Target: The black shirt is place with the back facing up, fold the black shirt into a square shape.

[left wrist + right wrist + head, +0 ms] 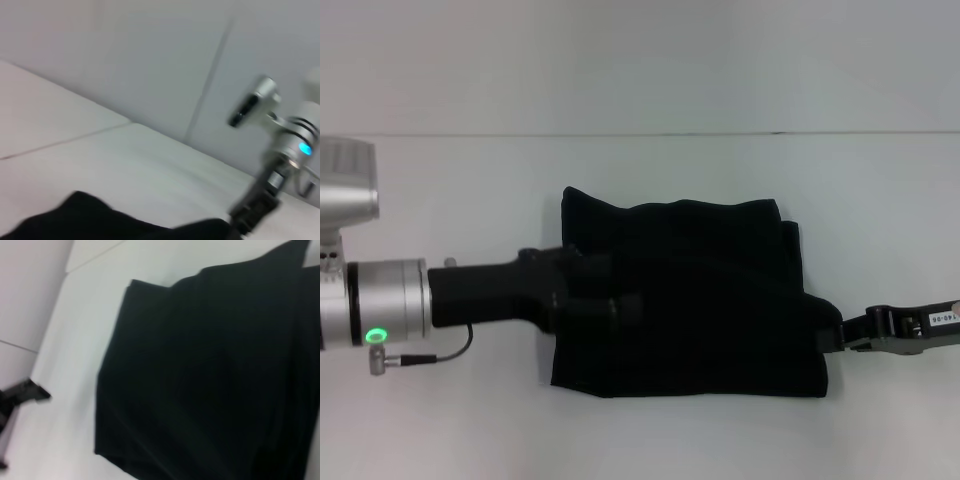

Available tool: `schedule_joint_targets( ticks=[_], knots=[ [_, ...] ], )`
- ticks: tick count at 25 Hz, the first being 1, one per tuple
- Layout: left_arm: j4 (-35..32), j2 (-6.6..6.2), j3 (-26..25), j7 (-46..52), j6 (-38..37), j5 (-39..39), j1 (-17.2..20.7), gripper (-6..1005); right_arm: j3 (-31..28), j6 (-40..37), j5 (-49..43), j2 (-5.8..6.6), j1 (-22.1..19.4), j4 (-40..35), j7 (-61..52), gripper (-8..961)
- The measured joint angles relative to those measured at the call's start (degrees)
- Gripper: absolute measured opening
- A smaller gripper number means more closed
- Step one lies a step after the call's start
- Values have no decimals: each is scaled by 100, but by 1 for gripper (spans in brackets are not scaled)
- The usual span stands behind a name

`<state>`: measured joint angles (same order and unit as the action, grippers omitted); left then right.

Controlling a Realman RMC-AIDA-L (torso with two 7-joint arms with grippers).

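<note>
The black shirt [700, 300] lies folded into a rough rectangle in the middle of the white table, plain black side up; no letters show. My left gripper [620, 305] reaches in from the left and sits over the shirt's left edge, black against black. My right gripper [855, 335] is low at the shirt's right edge, where the cloth bulges out toward it. The shirt fills over half of the right wrist view [210, 375]. Its edge shows low in the left wrist view [100, 222], with the right arm [285, 150] beyond it.
The white table [460, 190] stretches around the shirt on all sides, and a pale wall [640, 60] stands behind it. A thin cable [430, 355] hangs under the left wrist. A small black part [25, 392] shows at the edge of the right wrist view.
</note>
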<state>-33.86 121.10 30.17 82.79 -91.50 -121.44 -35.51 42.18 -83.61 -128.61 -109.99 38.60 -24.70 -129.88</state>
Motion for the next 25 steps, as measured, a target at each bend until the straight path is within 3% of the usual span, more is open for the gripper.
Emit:
schedule_joint_targets(
  ticks=[6, 15, 20, 25],
  knots=[
    [12, 9, -60, 818, 1020, 291, -115, 949, -29, 12, -76, 2, 13, -65, 360, 88],
    [155, -2, -29, 1749, 2284, 540, -419, 950, -740, -237, -38, 259, -228, -406, 542, 347],
    [439, -64, 220, 2618, 3121, 473, -587, 950, -1183, -264, -35, 308, -285, -624, 561, 545],
    [606, -104, 703, 3296, 3642, 194, -776, 949, -1223, -178, -33, 283, -198, -631, 572, 743]
  ],
)
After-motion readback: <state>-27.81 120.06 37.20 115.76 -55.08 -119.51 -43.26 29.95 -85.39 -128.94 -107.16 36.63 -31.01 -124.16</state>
